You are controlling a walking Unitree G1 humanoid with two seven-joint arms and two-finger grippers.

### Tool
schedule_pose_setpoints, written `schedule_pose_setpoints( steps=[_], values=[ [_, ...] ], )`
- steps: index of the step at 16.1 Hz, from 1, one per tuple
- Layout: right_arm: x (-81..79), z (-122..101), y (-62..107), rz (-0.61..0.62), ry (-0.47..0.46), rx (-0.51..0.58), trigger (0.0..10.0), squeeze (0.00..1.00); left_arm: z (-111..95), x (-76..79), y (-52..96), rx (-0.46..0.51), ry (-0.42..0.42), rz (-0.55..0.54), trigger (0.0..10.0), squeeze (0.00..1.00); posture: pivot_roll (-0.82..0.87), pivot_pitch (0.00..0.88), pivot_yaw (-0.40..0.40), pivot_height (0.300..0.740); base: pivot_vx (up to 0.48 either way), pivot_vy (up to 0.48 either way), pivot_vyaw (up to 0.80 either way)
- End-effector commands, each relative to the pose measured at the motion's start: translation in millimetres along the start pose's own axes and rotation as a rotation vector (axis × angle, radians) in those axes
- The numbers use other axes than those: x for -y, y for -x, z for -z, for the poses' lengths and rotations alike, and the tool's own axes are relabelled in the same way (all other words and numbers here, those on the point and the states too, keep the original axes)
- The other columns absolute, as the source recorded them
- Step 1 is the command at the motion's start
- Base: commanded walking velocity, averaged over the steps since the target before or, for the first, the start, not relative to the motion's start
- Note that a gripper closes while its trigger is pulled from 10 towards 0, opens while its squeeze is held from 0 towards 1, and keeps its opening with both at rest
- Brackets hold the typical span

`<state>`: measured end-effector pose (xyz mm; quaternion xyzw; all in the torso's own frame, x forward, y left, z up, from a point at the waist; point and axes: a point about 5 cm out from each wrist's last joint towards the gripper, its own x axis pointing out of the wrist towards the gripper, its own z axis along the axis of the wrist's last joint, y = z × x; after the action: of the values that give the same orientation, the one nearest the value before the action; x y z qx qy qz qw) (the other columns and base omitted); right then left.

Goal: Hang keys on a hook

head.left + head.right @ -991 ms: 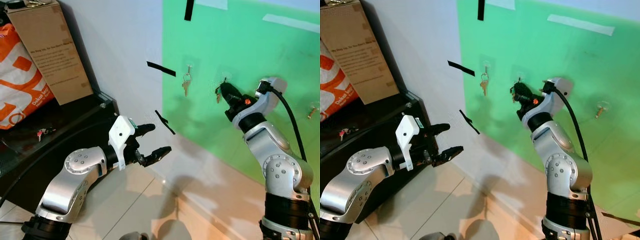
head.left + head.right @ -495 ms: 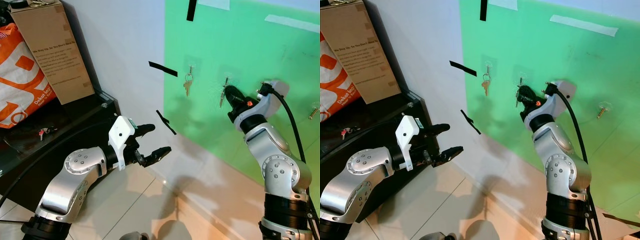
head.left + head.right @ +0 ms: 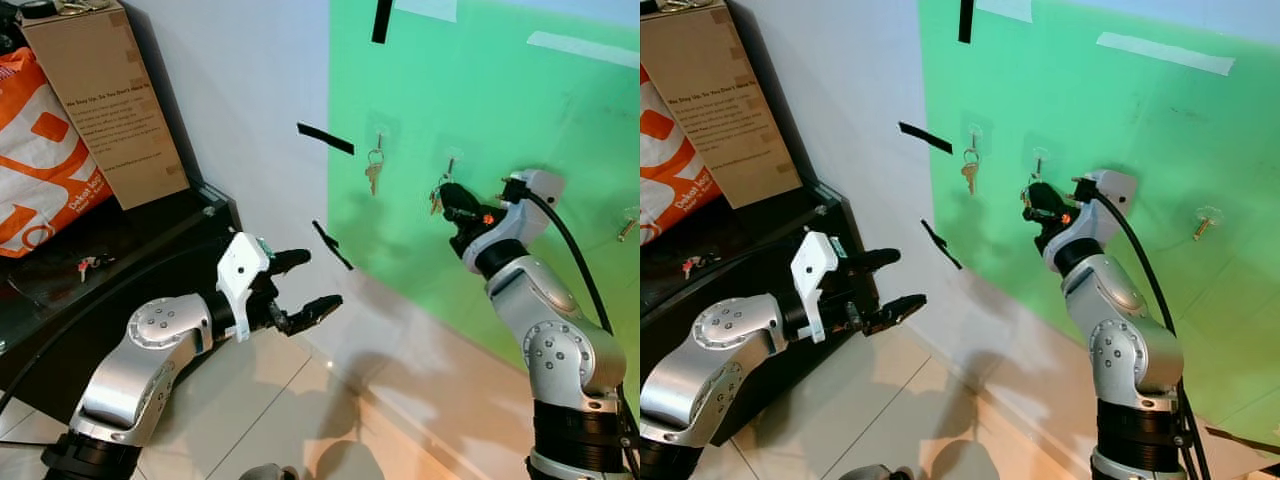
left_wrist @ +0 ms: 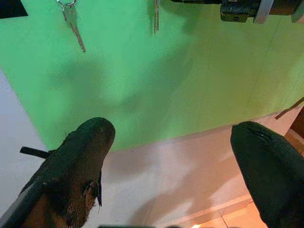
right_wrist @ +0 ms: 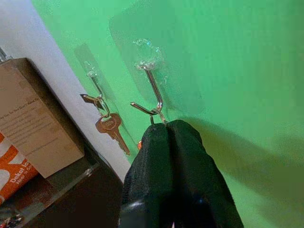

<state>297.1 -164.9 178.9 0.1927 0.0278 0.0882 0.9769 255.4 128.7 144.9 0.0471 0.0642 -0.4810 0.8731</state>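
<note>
Right gripper at the middle wall hook, pinching a key ring.

Nearest, the left gripper [image 3: 305, 285] hovers over the pale tiled floor [image 3: 250, 410] with its black fingers spread apart, holding nothing. To its left stands a black cabinet [image 3: 120, 250] carrying a brown cardboard box [image 3: 100, 95] and an orange-and-white bag [image 3: 40, 170]. Farther right, the right gripper [image 5: 167, 130] is clenched on the thin ring of a small metal key [image 3: 436, 200], pressed up to the clear-backed metal hook [image 5: 151, 90] on the green wall sheet [image 3: 480, 100]; whether the ring is over the hook cannot be told. Left of it, a brass key [image 5: 113, 130] hangs from another hook [image 5: 95, 83].
</note>
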Motion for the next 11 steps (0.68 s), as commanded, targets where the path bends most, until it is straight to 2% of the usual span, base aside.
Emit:
schedule_pose_setpoints(
  steps=[1, 2, 5, 7, 9, 10, 11],
  values=[
    [5.4, 13.0, -0.5, 0.032, 0.010, -0.053, 10.0, 1.00, 0.4, -1.5, 1.5, -0.011, -0.014, -0.007, 10.0, 0.00, -0.07, 0.000, 0.067, 0.740, 0.000, 0.000, 0.00],
    [5.8, 13.6, -1.1, 0.041, 0.043, -0.043, 10.0, 1.00, 0.3, -2.7, 1.5, -0.007, -0.015, -0.024, 10.0, 0.00, -0.06, 0.000, 0.063, 0.740, 0.000, 0.000, 0.00],
    [3.0, 23.2, 4.2, -0.042, 0.074, -0.046, 10.0, 1.00, 7.2, -10.3, 2.9, -0.037, -0.030, -0.128, 10.0, 0.00, -0.06, 0.000, 0.056, 0.740, 0.000, 0.000, 0.00],
    [7.9, 33.1, 8.9, -0.019, 0.140, -0.076, 10.0, 1.00, 10.4, -19.1, 6.8, -0.038, -0.061, -0.248, 10.0, 0.00, -0.06, 0.000, 0.055, 0.740, 0.000, 0.000, 0.00],
    [10.0, 46.7, 14.0, -0.026, 0.158, -0.092, 10.0, 1.00, 14.0, -27.6, 10.6, -0.020, -0.033, -0.405, 10.0, 0.00, -0.07, 0.000, 0.059, 0.740, 0.000, 0.000, 0.00],
    [11.1, 61.2, 18.5, -0.049, 0.286, -0.157, 10.0, 1.00, 19.5, -28.9, 14.4, -0.024, -0.037, -0.465, 10.0, 0.00, -0.09, 0.000, 0.063, 0.740, 0.000, 0.000, 0.00],
    [15.1, 70.3, 21.6, -0.032, 0.335, -0.185, 10.0, 1.00, 25.4, -31.4, 17.3, -0.040, -0.036, -0.525, 10.0, 0.00, -0.09, 0.000, 0.064, 0.740, 0.000, 0.000, 0.80]
  ],
)
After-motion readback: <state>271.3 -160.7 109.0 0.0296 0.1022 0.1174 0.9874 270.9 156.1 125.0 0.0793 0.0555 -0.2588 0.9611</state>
